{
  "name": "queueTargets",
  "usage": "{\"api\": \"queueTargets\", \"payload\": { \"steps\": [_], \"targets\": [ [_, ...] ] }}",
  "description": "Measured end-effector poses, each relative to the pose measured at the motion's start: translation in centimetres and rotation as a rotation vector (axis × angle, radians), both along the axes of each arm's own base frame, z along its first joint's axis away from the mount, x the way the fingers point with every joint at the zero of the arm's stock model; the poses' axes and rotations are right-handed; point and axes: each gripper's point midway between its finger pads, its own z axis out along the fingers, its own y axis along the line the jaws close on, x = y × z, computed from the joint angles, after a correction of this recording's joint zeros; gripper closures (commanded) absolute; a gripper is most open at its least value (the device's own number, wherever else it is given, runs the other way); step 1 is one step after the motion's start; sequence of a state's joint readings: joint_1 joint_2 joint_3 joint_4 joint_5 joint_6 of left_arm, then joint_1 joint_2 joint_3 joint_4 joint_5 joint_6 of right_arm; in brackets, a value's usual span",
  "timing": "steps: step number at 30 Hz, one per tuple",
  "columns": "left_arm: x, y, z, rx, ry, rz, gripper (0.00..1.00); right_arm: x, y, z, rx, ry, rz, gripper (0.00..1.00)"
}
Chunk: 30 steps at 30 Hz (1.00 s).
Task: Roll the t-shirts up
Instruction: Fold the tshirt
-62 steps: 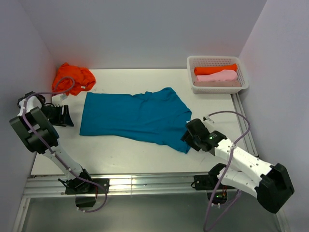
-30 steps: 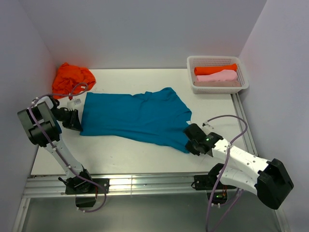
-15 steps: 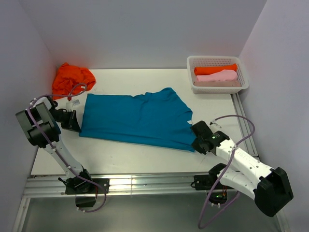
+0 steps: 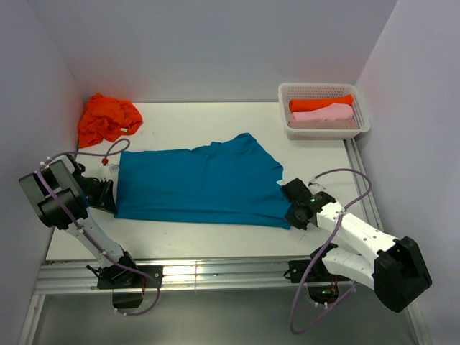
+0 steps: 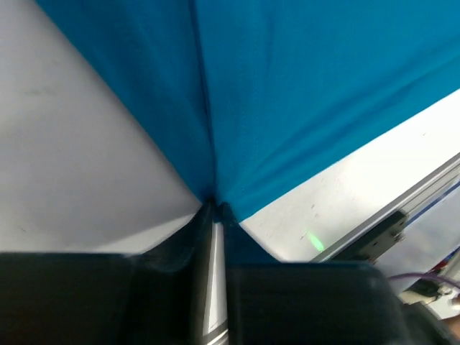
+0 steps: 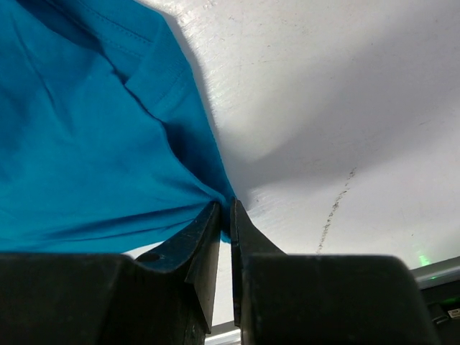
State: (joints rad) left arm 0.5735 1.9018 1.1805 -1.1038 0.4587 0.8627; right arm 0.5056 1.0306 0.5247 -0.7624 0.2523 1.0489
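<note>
Two hands low over counter (image 4: 201,122), both clamped on teal t-shirt (image 4: 194,183) edge: left hand (image 4: 106,192) at centre left, right hand (image 4: 291,208) at lower right. Basket (image 4: 323,132), upper right, holds rolled orange t-shirt (image 4: 320,103) and pink t-shirt (image 4: 323,113). Teal t-shirt flat at centre, long axis left-right. Crumpled orange t-shirt (image 4: 106,117) at upper left.

teal t-shirt (image 4: 198,185) spread flat, few wrinkles, lying left of and nearer than the basket (image 4: 325,133). crumpled orange t-shirt (image 4: 106,118) far left of it. rolled orange shirt (image 4: 321,103) and rolled pink shirt (image 4: 323,114) side by side inside it.

Plain teal t-shirt (image 4: 198,183), white lattice basket (image 4: 327,132)
</note>
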Motion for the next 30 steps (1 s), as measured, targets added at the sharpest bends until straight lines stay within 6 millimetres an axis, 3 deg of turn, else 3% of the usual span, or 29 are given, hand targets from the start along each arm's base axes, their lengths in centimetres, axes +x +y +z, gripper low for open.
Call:
{"api": "queueTargets", "payload": {
  "steps": [4,6,9,13,17,25,30],
  "targets": [
    [-0.5,0.5,0.4,0.038,-0.005,-0.026,0.57,0.0,0.0,-0.2,-0.009,0.01,0.016,0.8],
    [0.1,1.1,1.1,0.054,-0.024,-0.03,0.53,0.0,0.0,-0.4,-0.015,0.017,0.022,0.77],
    [2.5,2.6,3.0,0.095,-0.093,-0.03,0.49,-0.1,-0.2,-0.7,-0.028,0.034,0.028,0.69],
    [7.1,4.7,7.0,0.152,-0.244,-0.025,0.48,-0.2,-0.3,-1.0,-0.041,0.048,0.04,0.51],
    [10.1,4.7,9.3,0.163,-0.343,-0.033,0.46,0.0,-0.3,-0.7,-0.047,0.044,0.038,0.43],
    [12.7,-0.6,7.8,0.092,-0.373,-0.111,0.45,2.4,0.6,2.2,-0.027,-0.027,0.028,0.4],
    [12.9,-1.4,5.9,0.074,-0.377,-0.087,0.46,3.6,1.2,3.9,-0.006,-0.067,0.02,0.4]
  ]
}}
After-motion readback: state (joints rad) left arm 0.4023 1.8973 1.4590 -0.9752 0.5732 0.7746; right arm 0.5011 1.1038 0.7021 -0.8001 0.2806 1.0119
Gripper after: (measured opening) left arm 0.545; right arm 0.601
